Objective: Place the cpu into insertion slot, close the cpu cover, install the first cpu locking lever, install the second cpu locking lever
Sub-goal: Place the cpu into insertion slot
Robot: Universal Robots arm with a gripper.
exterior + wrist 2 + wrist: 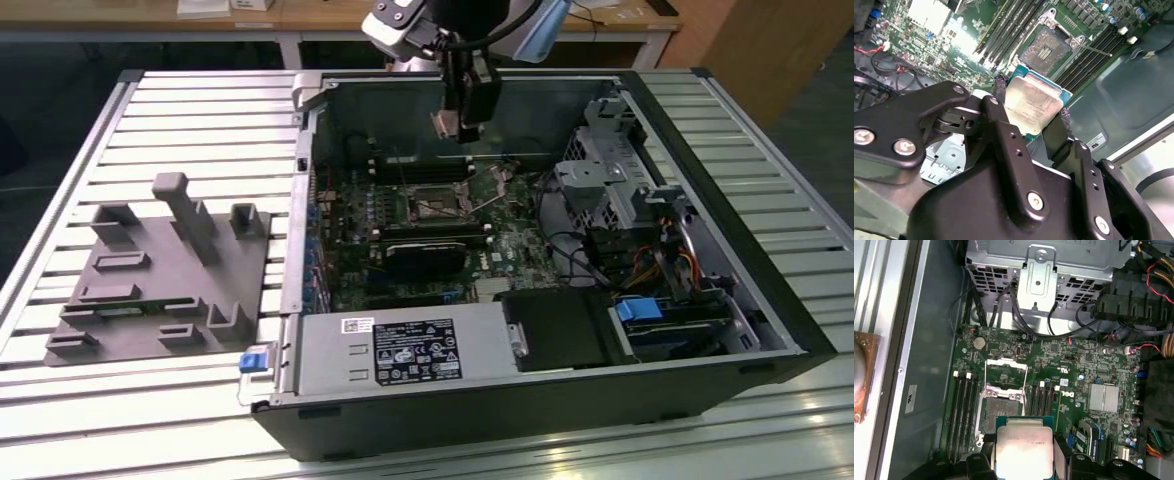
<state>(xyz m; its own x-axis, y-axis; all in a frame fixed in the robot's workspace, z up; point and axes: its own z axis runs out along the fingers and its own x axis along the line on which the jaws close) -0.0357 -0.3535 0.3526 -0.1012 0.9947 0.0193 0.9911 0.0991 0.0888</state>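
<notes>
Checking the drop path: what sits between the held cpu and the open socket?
Nothing; in the second wrist view the stretch from cpu to socket is bare.

Air is free between the cpu [1021,445] in my pincer [1031,105] and the open socket [999,412]; the opened cpu cover [1005,371] and memory slots [965,407] hem it closely.

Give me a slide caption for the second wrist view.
Gripper clamps the cpu by its edges, with the open, empty insertion slot on the motherboard beyond.

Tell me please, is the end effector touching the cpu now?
Touching. In the second wrist view, the fingers of the end effector press against two opposite edges of the cpu.
</notes>
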